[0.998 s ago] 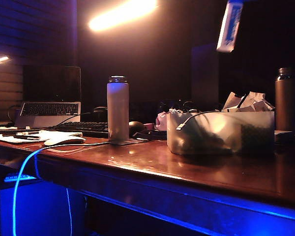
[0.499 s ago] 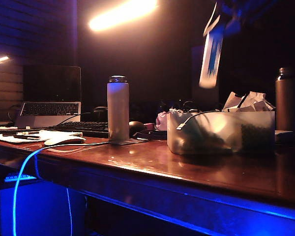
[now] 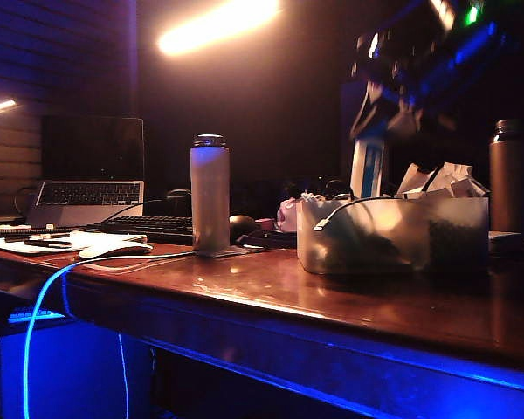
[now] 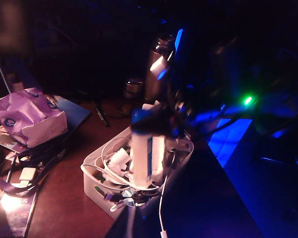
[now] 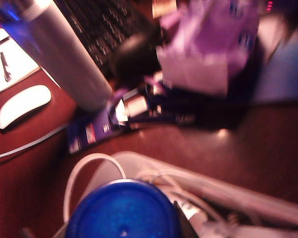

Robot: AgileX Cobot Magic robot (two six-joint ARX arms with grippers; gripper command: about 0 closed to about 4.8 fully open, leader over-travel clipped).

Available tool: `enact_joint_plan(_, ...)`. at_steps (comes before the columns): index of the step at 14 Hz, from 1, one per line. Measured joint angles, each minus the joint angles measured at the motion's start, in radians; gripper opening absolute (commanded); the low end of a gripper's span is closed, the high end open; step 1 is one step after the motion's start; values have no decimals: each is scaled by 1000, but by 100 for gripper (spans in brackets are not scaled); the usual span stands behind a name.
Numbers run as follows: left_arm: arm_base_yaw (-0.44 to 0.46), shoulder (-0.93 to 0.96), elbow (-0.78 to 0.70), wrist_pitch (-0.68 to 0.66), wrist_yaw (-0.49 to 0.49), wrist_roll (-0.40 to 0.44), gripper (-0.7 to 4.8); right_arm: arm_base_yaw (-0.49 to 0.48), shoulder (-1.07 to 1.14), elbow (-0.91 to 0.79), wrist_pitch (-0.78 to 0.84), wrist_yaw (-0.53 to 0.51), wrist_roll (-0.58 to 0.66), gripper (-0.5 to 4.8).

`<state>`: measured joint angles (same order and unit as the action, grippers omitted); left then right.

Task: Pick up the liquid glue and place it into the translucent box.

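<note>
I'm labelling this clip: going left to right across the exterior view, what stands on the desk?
Laptop → white mouse → pale bottle → translucent box, with the liquid glue held above it by the right claw → dark bottle.

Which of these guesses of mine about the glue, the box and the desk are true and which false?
1. The liquid glue is lying flat on the table. False: it stands upright in the right gripper, its lower end down in the translucent box.
2. The translucent box already holds white cables. True.
3. The tall pale bottle stands inside the box. False: it stands on the table, apart from the box, on the box's left in the exterior view.
4. A laptop sits open at the far left of the desk. True.
5. The left gripper grips the glue. False: no left gripper shows in any view.
</note>
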<state>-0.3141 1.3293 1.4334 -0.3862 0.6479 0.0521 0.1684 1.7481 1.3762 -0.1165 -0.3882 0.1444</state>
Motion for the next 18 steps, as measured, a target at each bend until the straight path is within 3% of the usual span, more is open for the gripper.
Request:
enact_joint_plan(1, 0, 0, 0, 0, 0, 0, -6, 0, 4, -24, 42, 0, 23, 125)
enact_joint_plan(2, 0, 0, 0, -3, 0, 0, -6, -1, 4, -41, 75, 2, 31, 198)
enact_joint_plan(3, 0, 0, 0, -7, 0, 0, -6, -1, 4, -58, 96, 3, 32, 310)
enact_joint_plan(4, 0, 0, 0, -7, 0, 0, -6, -1, 4, -60, 99, 2, 33, 341)
enact_joint_plan(12, 0, 0, 0, -22, 0, 0, -6, -10, -84, -61, 105, 29, -30, 369)
enact_joint_plan(13, 0, 0, 0, -23, 0, 0, -6, -15, -100, -61, 103, 43, -39, 362)
enact_joint_plan(14, 0, 0, 0, -22, 0, 0, -6, -21, -121, -61, 103, 55, -42, 264)
enact_joint_plan(15, 0, 0, 0, -24, 0, 0, -6, -28, -145, -61, 102, 63, -44, 79)
enact_joint_plan(16, 0, 0, 0, -24, 6, 0, -6, -30, -176, -61, 100, 107, -45, 3)
enact_joint_plan(18, 0, 0, 0, -28, 48, 0, -6, -30, -252, -61, 39, 240, -84, -1)
